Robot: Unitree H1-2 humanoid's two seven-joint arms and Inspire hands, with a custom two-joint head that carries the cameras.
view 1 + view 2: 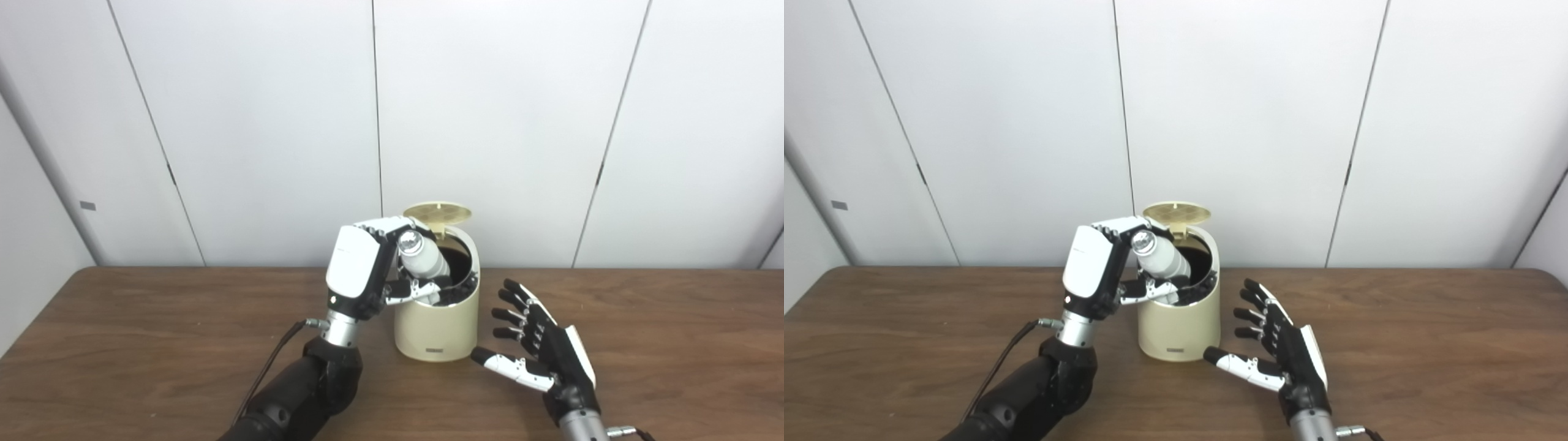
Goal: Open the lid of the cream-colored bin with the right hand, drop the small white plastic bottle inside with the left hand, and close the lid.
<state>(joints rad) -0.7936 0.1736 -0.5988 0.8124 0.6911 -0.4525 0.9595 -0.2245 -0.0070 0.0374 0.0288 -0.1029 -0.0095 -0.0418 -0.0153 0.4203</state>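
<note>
The cream-colored bin (436, 331) stands mid-table with its round lid (437, 213) flipped up at the back, leaving the dark mouth exposed. My left hand (358, 272) is raised at the bin's left rim, shut on the small white plastic bottle (424, 257). The bottle is tilted, its silvery cap up toward my fingers and its lower end over the opening. My right hand (539, 346) rests low to the right of the bin, open, fingers spread, thumb pointing toward the bin's base without touching it.
The brown wooden table (122, 343) runs the full width, with bare wood left and right of the bin. White wall panels (257, 122) rise just behind the table's far edge. A black cable (275, 361) trails along my left forearm.
</note>
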